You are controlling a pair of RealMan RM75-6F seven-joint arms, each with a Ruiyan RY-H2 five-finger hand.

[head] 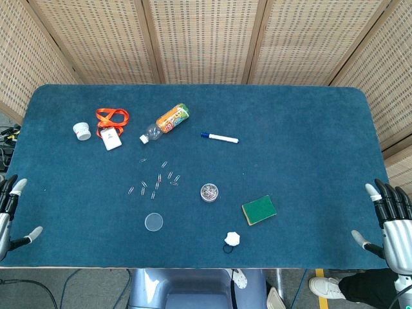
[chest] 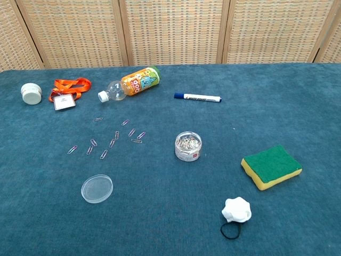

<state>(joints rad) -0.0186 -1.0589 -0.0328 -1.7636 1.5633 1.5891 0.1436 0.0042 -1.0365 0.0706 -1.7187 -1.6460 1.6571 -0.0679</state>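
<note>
Both hands, left hand [head: 11, 212] and right hand [head: 389, 222], hover spread and empty near the side desk edges, well apart from the scattered metal paper clips [chest: 114, 137], whose small round clear plastic tub [chest: 188, 146] stands lidless, nothing gathered yet

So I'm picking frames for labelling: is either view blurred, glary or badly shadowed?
Head view: sharp and evenly lit, with only faint shadows; the paperclips are tiny but distinct, and the left hand and right hand are cut by the frame edges. Chest view: also sharp, no hands in it, soft shadows under the sponge and a little shine on the clear lid.
</note>
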